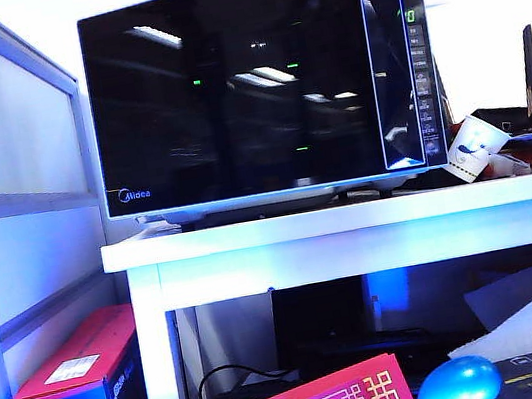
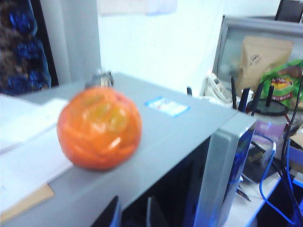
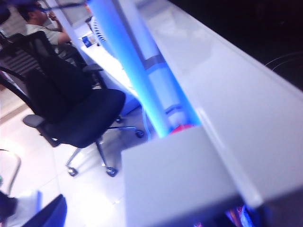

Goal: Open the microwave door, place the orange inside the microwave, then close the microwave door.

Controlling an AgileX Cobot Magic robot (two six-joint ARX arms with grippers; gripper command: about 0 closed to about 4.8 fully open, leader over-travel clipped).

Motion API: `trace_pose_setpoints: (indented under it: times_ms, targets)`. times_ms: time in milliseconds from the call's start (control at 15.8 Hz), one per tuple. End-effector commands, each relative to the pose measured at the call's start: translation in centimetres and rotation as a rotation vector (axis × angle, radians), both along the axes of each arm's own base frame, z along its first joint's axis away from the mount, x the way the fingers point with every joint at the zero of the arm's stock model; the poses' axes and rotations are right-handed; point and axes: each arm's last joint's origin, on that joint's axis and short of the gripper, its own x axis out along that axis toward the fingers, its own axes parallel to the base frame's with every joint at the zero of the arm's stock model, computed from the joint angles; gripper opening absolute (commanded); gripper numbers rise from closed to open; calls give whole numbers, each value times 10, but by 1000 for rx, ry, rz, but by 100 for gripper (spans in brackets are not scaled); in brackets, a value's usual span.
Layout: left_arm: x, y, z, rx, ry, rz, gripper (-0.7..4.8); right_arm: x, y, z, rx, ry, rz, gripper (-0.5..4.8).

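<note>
Left gripper [image 2: 133, 215] hovers just above the front edge of the microwave's grey top, its two dark fingertips spread apart with nothing between them. Just beyond them the orange [image 2: 99, 127] sits on that top, resting partly on the bare grey surface and partly on white papers [image 2: 23, 142] that lie there. It is near the gripper but not touching it. Whether the right gripper is spread or closed I cannot tell. Its wrist camera looks along the edge of the white table [image 3: 236, 94] toward a black office chair [image 3: 75, 113] on the floor. In the exterior view the microwave [image 1: 423, 83] stands on the white table [image 1: 350, 219] and fills the upper middle of the frame. The microwave door [image 1: 228, 84] is a glossy black panel with the Midea logo at its lower left. Its handle side at the right seems to stand a little out from the button column. A tipped paper cup [image 1: 470, 147] lies to the right of the oven. A red box [image 1: 80, 366] sits at lower left beside the table, and a glossy blue rounded object [image 1: 457, 385] is at the bottom edge.
</note>
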Motion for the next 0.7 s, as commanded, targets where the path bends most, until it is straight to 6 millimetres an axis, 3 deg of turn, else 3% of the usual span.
trace_pose_setpoints:
  times_ms: [63, 444, 698]
  targets:
    - [-2, 0, 3, -13, -5, -3, 88, -20, 3, 34, 32, -178, 82, 368]
    - [0, -1, -2, 1, 25, -4, 88, -34, 12, 44, 64, -136, 144, 368]
    - [10, -6, -19, 25, 78, -7, 88, -34, 18, 45, 54, -151, 134, 368]
